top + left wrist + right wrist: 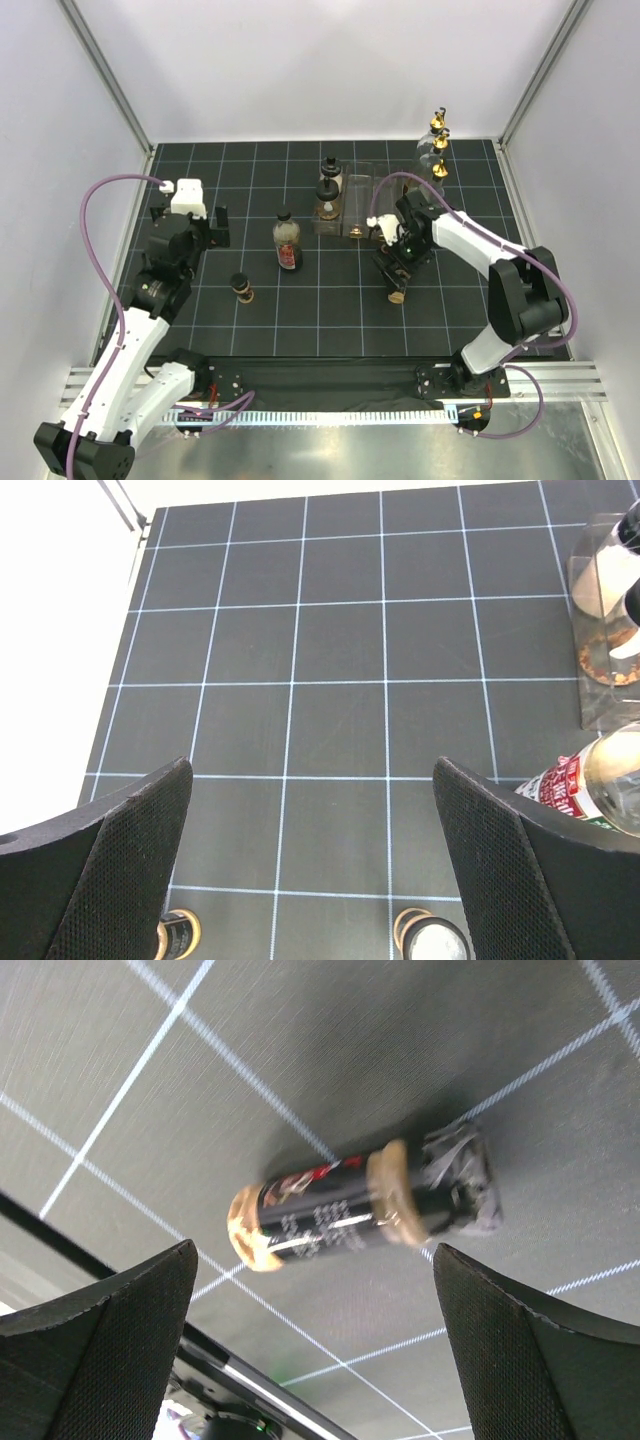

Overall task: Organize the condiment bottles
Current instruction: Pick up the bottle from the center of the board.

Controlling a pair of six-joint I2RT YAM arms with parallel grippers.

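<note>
Across the top view, we see a dark gridded bench [470, 300] carrying a clear plastic compartment rack [358, 205] at mid-far. Tall clear glass bottles with gold spouts [437, 150] stand right beside it at the far right. A red-labelled glass bottle [287, 243] stands upright near the centre, and a short brown bottle with a black cap [241, 288] stands alone on its near left. Another small brown bottle [397, 292] lies on its side under the right arm's tip.

From the left wrist, the left fingers [120, 860] stand wide and empty, with the red-labelled glass bottle beside the finger on that view's right.

From the right wrist, the right fingers [110, 1340] are equally wide and hold nothing. We judge that closing now could pinch the small brown bottle end to end, squirting it away or setting it rolling, since its length runs nearly finger to finger. It lies below and between them, touching neither.
</note>
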